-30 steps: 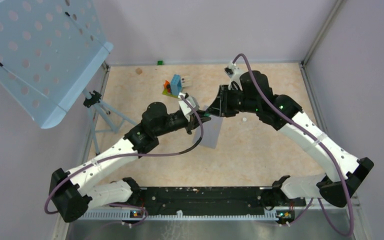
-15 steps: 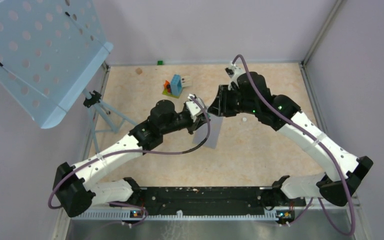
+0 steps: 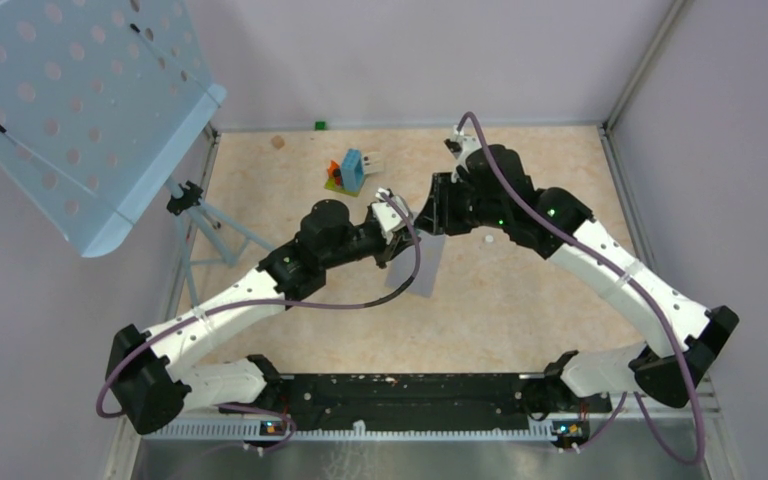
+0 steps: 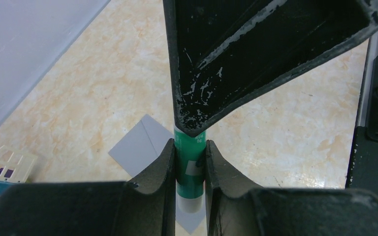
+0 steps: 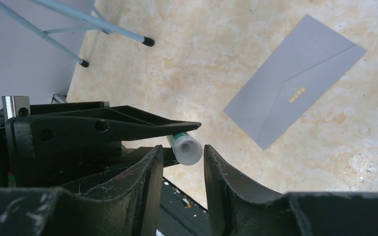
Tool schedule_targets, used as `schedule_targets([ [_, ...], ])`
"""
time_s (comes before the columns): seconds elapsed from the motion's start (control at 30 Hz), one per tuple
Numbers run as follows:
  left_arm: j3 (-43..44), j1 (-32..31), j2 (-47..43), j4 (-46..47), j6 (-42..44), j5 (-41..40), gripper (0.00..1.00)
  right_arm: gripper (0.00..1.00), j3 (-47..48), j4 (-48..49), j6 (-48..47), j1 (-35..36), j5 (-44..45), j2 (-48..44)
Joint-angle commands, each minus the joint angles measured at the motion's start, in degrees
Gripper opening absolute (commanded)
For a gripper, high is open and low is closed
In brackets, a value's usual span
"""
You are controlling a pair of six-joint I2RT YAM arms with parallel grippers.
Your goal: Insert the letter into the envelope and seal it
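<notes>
Left pincer [image 4: 190, 147] pinches a green-and-white glue stick [image 4: 190, 179] in mid-air. The stick's long axis points straight at the right pincer [image 5: 182, 150], whose jaws stand spread either side of its white end. Grey envelope [image 3: 422, 266] lies flat on the desk [image 3: 530, 310] just below both, long axis roughly near-far. Letter not visible.

My left end effector [image 4: 190, 150] and the glue stick [image 4: 191, 172] hide the envelope's [image 4: 138, 145] middle. At 12 o'clock my right end effector [image 5: 182, 150] covers the stick's top. The envelope's yellow mark [image 5: 297, 93] is too small to read.
</notes>
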Motion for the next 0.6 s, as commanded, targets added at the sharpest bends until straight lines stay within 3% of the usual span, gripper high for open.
schedule_targets([
  [0.0, 1.4, -0.1, -1.1, 2.1, -0.3, -0.5, 0.00, 0.35, 1.4, 2.9, 0.1, 0.4, -2.6, 0.3],
  [0.13, 1.3, -0.1, -1.4, 1.9, -0.6, -1.0, 0.00, 0.25, 1.0, 3.1, 0.4, 0.4, -2.7, 0.0],
  [0.23, 0.7, -0.1, -2.0, 2.4, -1.3, -1.6, 0.00, 0.24, 0.8, 3.2, 0.4, 0.4, -3.2, 0.0],
  [0.4, 0.3, -0.1, -2.7, 2.6, -1.5, -1.4, 0.00, 0.37, 0.9, 2.4, 0.0, 0.4, -2.7, 0.3],
  [0.57, 0.2, -0.1, -2.9, 2.6, -1.5, -1.1, 0.00, 0.36, 0.8, 2.9, 0.1, 0.4, -2.8, 0.4],
])
